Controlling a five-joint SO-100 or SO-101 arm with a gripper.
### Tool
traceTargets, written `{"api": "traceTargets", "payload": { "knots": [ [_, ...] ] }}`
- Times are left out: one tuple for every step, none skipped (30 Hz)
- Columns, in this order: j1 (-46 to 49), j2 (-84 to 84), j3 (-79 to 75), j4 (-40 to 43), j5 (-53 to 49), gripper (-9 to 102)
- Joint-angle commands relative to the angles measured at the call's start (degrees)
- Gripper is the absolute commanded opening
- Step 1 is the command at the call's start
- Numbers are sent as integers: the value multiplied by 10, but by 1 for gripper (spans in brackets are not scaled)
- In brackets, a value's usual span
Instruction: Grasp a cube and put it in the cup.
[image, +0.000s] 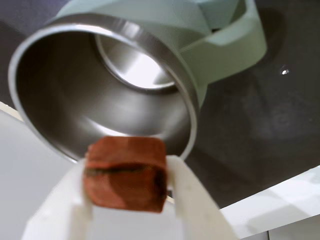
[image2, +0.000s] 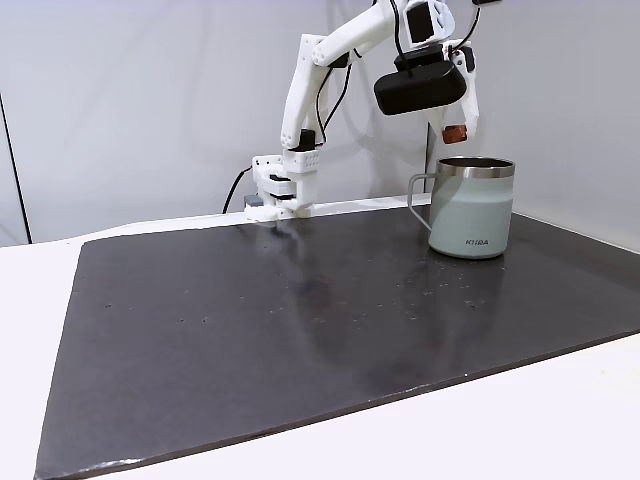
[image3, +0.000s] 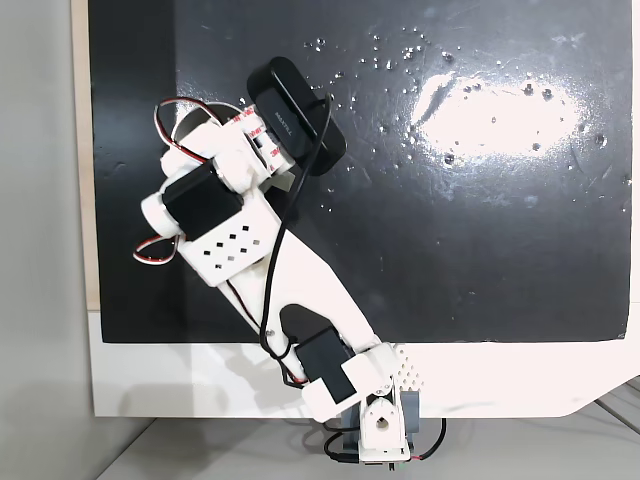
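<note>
While loosening on cube (image: 125, 172), gripper (image: 127, 192) hangs low-centre of wrist view, over near rim of cup (image: 187, 85); risks rim strike, bounce onto mat.

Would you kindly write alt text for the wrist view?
The gripper holds a rust cube between white fingers, just before the steel rim of a sage-green cup with an empty, shiny inside, standing on a dark mat.

White plastic arm (image2: 305, 90) with black servo blocks, a black wrist camera (image2: 420, 88), red-and-black cables
</note>
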Motion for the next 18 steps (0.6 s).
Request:
{"api": "traceTargets", "payload": {
  "knots": [
    [4, 4, -25, 2, 0, 19],
    [4, 4, -25, 3, 4, 22],
    [6, 4, -25, 3, 7, 23],
    [6, 4, -25, 3, 9, 23],
    [7, 4, -25, 4, 9, 24],
    [7, 4, -25, 4, 10, 24],
    [8, 4, -25, 4, 10, 24],
    [8, 5, -25, 4, 10, 24],
    [8, 6, -25, 4, 10, 24],
    [8, 7, -25, 5, 10, 24],
    [8, 8, -25, 5, 10, 24],
    [9, 9, -25, 6, 10, 24],
    [9, 10, -25, 6, 9, 24],
    [9, 11, -25, 6, 9, 24],
    [9, 11, -25, 6, 9, 24],
    [9, 12, -25, 6, 8, 24],
    [9, 12, -25, 6, 8, 23],
    [9, 13, -25, 7, 8, 23]
  ]
}}
